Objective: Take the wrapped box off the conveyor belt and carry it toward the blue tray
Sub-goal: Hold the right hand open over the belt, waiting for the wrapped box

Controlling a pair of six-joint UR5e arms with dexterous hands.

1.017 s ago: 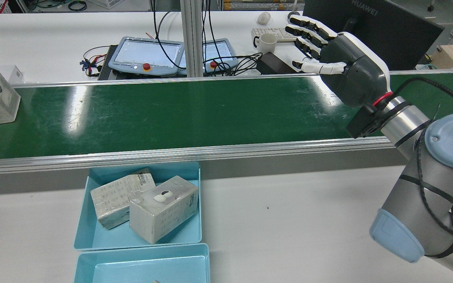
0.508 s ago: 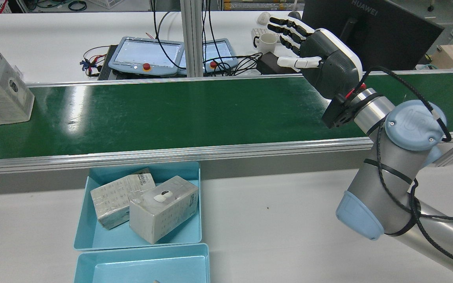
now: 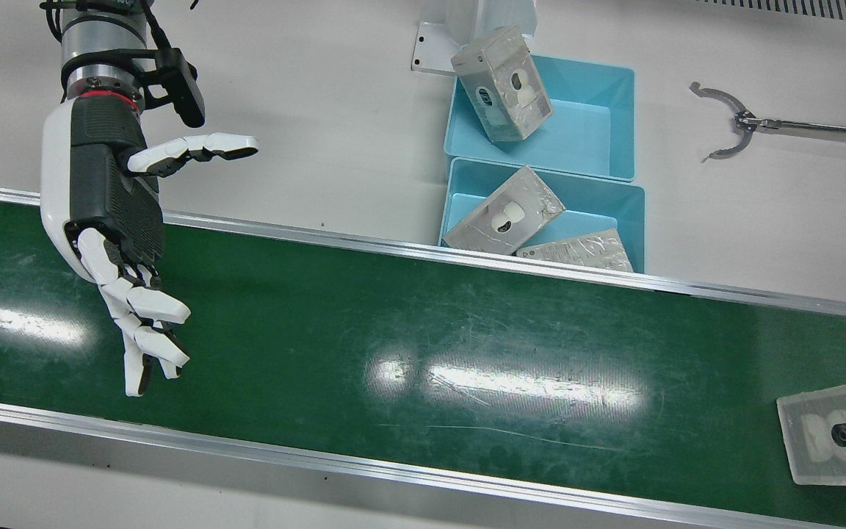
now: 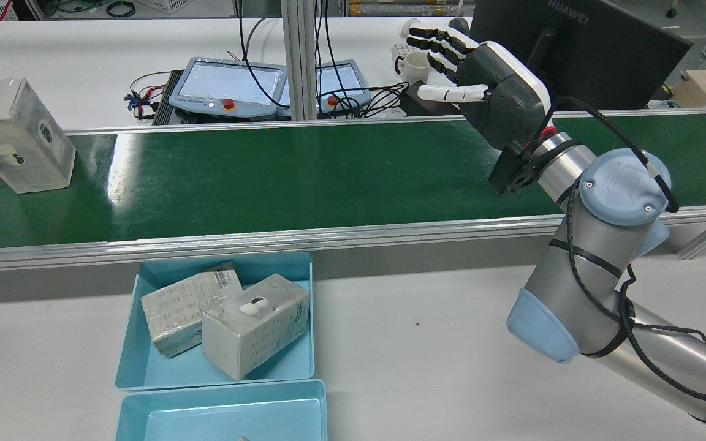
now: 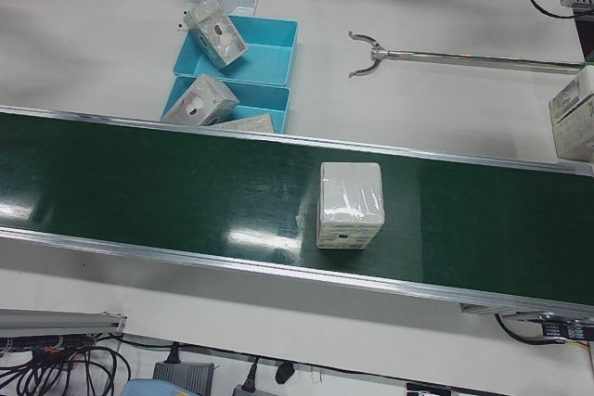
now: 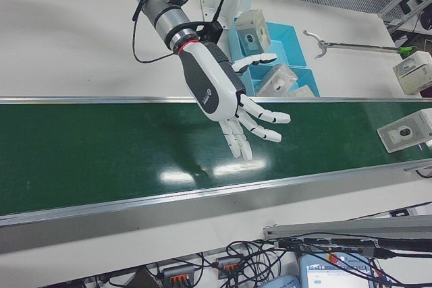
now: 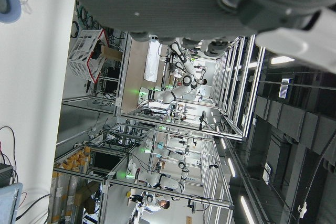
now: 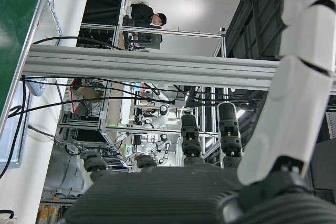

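Note:
A wrapped box (image 4: 19,138) stands upright at the left end of the green conveyor belt (image 4: 298,177) in the rear view. The same wrapped box (image 3: 838,433) sits at the right edge of the front view and mid-belt in the left-front view (image 5: 350,203). My right hand (image 4: 494,92) hovers open over the belt's other end, fingers spread, far from the box and holding nothing. From the front, the right hand (image 3: 107,220) shows palm sideways above the belt. My left hand (image 7: 173,3) shows only in its own view, palm bare, nothing in it.
Two blue trays (image 4: 144,367) sit below the belt's near rail, the closer-to-belt one holding two wrapped boxes (image 4: 255,331). A metal reacher tool (image 3: 731,121) lies on the white table. Another box (image 5: 575,122) rests off the belt. Screens, cables and a mug (image 4: 414,64) sit behind the belt.
The wrapped box has ridden rightward along the belt in the rear view. My right hand has swung left and farther out over the belt's far rail, still open.

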